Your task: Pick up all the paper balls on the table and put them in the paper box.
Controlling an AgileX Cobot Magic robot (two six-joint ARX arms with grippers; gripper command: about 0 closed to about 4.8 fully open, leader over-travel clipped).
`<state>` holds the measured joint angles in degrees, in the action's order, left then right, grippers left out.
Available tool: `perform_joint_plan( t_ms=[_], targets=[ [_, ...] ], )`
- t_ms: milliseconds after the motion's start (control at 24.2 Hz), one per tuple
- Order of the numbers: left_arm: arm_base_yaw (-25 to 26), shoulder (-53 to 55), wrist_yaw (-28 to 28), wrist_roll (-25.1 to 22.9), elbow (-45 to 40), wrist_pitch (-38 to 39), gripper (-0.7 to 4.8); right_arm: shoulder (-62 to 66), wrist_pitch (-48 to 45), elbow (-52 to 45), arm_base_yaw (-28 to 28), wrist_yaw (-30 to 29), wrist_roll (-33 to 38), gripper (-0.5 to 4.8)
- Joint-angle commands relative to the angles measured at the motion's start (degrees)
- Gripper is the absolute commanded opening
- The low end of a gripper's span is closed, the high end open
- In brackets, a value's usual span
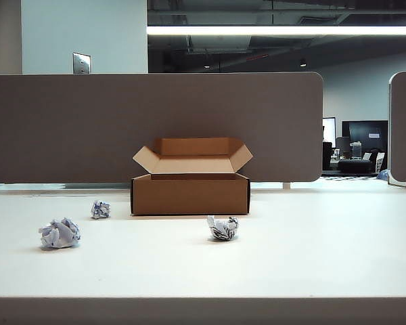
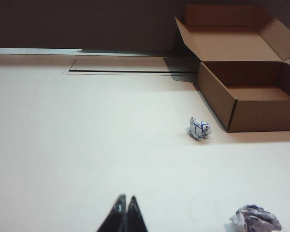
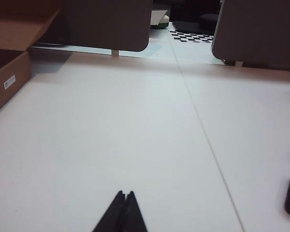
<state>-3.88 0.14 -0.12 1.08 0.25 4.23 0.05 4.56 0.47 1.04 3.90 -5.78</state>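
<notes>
1. The white tabletop [image 1: 311, 257] stretches wide across the room, with a grey-brown partition panel [image 1: 68, 125] standing along its far edge.
2. The brown paper box [image 1: 189, 194] sits near the middle of the tabletop, close against the partition, all four flaps spread and its inside open to view. The left wrist view shows the box [image 2: 261, 113] standing apart from the wads, nothing visible in the part of it that shows; the right wrist view catches only one corner of it [image 3: 9, 82], with a small white label on the side.
3. Three paper balls lie on the tabletop, all outside the box. The biggest, bluish one [image 1: 59, 233] is far to the left and nearer the front edge; it shows again in the left wrist view [image 2: 255, 220].
4. The black-printed wad [image 1: 222, 228] rests just in front of the box, towards its right end, not touching it.
5. The smallest wad [image 1: 100, 210] lies near the box's left side, a little apart from it, and shows in the left wrist view [image 2: 199, 129].
6. The left gripper [image 2: 125, 200] hangs over bare tabletop, well short of the wads, jaws pressed together on nothing.
7. The right gripper [image 3: 124, 195] hangs over bare tabletop on the right side, jaws likewise together and empty.
</notes>
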Motion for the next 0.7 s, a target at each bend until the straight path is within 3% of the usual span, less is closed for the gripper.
perform_joint_plan(
  t_ms=[41,454,701],
  targets=[
    [-0.11,0.02,0.31,-0.02,0.13,-0.57,-0.05,-0.13,-1.68,0.17,0.04,-0.24,0.17,-0.06],
    [-0.11,0.02,0.33,0.13,0.46,-0.55,-0.01,-0.13,-2.36,0.17,0.04,-0.24,0.39,-0.06],
    [-0.11,0.04,0.37,2.43,8.35,0.24,-0.03,-0.09,-10.88,3.17,0.00,-0.57,15.87,-0.06]
  ],
)
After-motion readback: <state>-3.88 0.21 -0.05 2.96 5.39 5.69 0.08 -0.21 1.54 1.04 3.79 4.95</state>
